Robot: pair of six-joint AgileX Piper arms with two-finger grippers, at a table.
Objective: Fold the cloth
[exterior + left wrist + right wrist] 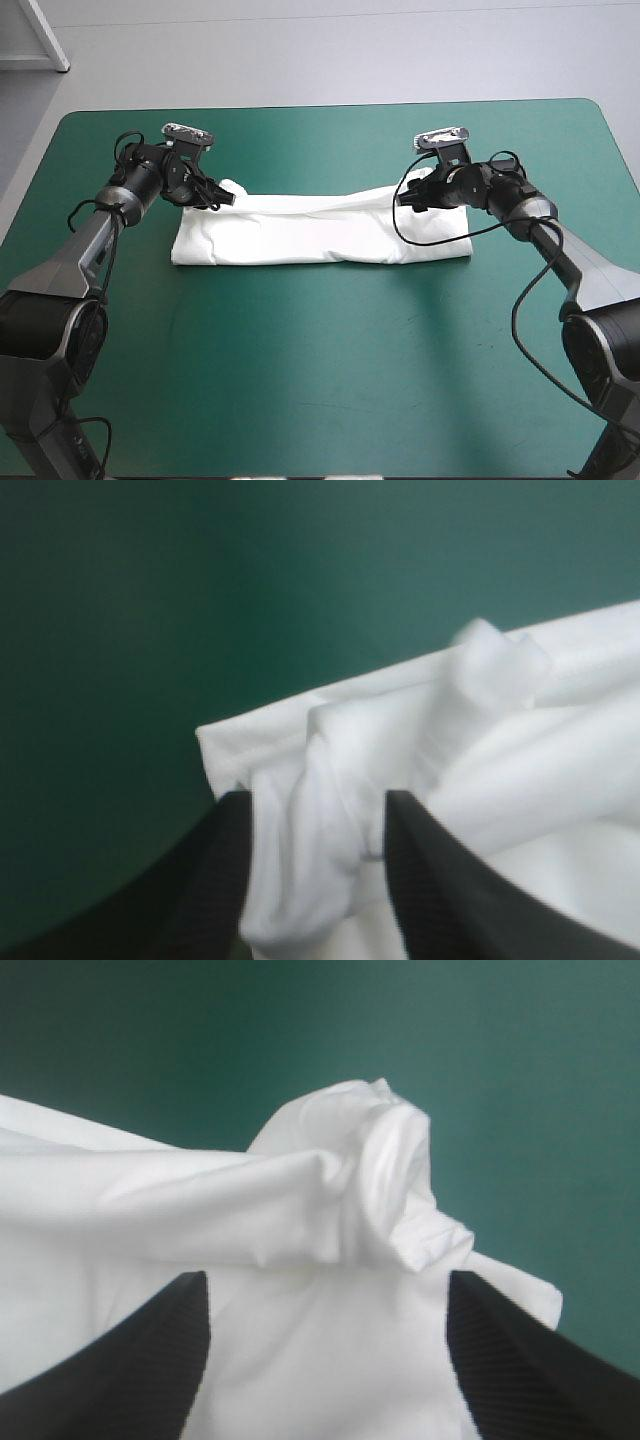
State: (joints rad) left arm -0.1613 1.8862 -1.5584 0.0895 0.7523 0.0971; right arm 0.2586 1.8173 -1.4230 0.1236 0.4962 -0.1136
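T-shirt (320, 232) is on the desk (320, 360), folded into a long flat band running left-right, a bit beyond mid-desk and roughly centred between the side edges. Near edge is straight. Far edge is uneven and bunched up at both ends.

Left gripper (222, 198) is at the band's far left corner, low over the cloth. Wrist view: black fingers (225, 870) partly apart, not clamped, with a rumpled fold of white fabric filling the gap between them. The corner of the band shows just ahead of the fingers, teal-green cover beyond it. Can't tell if the pads actually press the fold.

Right gripper (407, 196) is at the far right corner, also low. Wrist view: fingers wide apart, holding nothing. White cloth lies under and between them, and a rolled-up lump of fabric stands just ahead of the gap.

Right gap is clearly wider than left. Both arms reach in from their own sides, grippers pointing inward toward each other along the far edge.
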